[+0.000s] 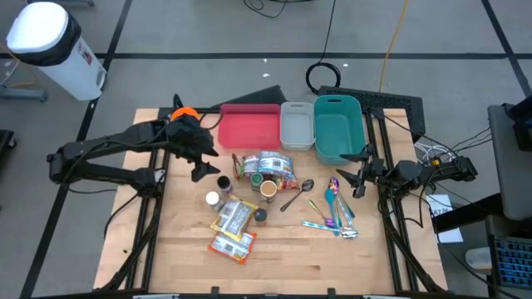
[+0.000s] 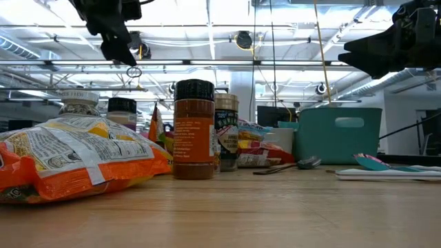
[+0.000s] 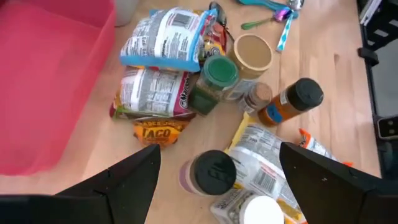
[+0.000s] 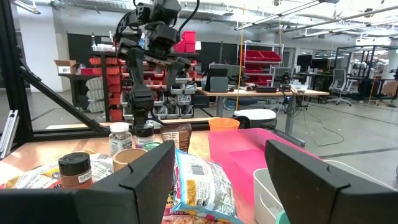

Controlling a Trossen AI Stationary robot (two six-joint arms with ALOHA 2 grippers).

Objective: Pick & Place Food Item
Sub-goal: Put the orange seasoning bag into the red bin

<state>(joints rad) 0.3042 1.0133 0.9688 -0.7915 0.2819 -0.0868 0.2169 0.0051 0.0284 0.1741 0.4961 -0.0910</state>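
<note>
Food items lie in a heap at mid-table: printed packets (image 1: 268, 164), a green-lidded jar (image 3: 214, 78), an orange spice bottle (image 3: 292, 102), a dark-lidded jar (image 3: 210, 173), a white-lidded jar (image 1: 213, 198) and orange-edged pouches (image 1: 233, 228) lying flat. My left gripper (image 1: 202, 169) hangs open in the air at the heap's left side, slanting down over the dark-lidded jar, nothing between its fingers (image 3: 118, 180). My right gripper (image 1: 356, 176) waits open near the table's right edge, pointing level across the table.
A red tray (image 1: 249, 126), a grey bin (image 1: 297, 124) and a teal bin (image 1: 338, 126) stand in a row along the far edge. Coloured spoons lie right of the heap. A tan-lidded jar (image 1: 268, 188) stands among the items. Bare wood lies toward the near edge.
</note>
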